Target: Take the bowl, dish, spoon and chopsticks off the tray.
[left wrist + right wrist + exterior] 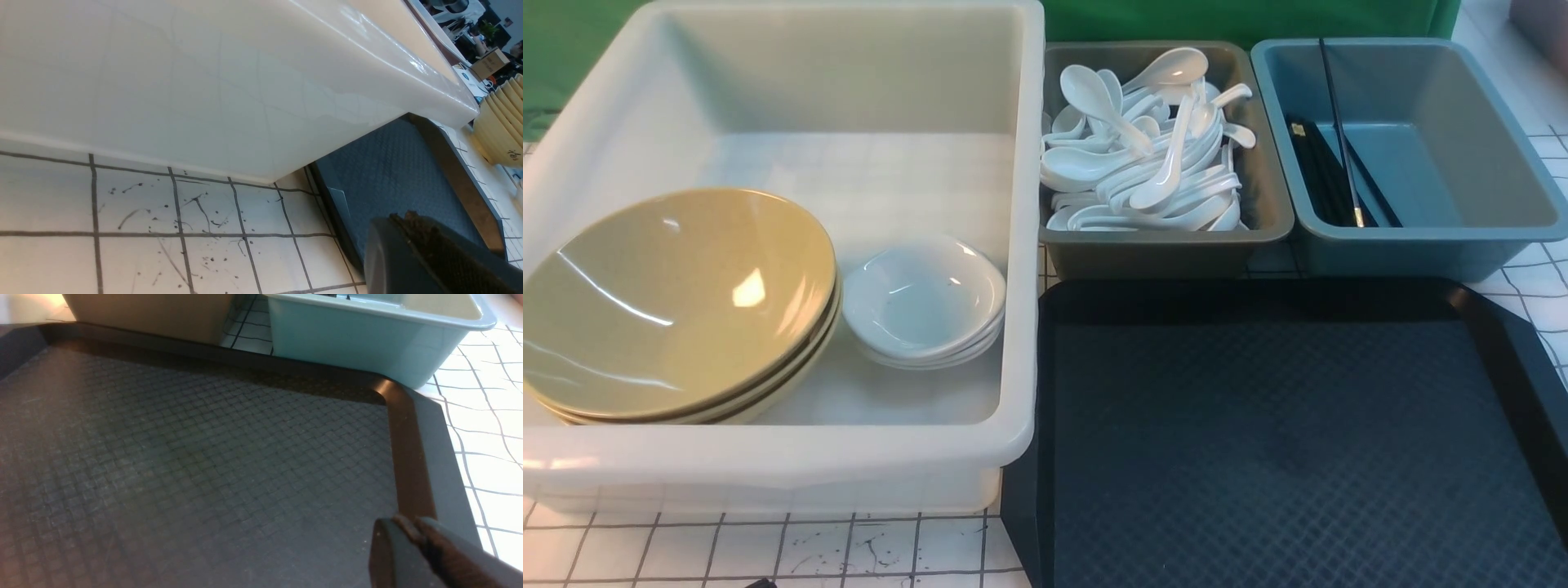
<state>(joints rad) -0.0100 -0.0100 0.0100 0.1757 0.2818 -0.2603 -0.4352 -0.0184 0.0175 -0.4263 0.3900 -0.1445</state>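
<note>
The dark tray (1282, 425) lies at the front right and shows only its bare textured surface. A tan bowl (678, 302) tops a stack inside the white tub (1021, 245), beside a stack of white dishes (923, 298). White spoons (1143, 155) fill the grey bin (1168, 249). Black chopsticks (1339, 155) lie in the blue-grey bin (1421, 237). My left gripper (402, 218) is shut and holds nothing, in front of the white tub, well left of the tray. My right gripper (408, 520) is shut and holds nothing, just above the tray's right rim (408, 457).
The tub wall (204, 102) stands close to my left gripper. The grey bin (155, 314) and the blue-grey bin (359, 339) border the tray's far edge. A stack of tan ribbed things (500, 126) sits beyond the tray. The table has a white grid cloth (768, 547).
</note>
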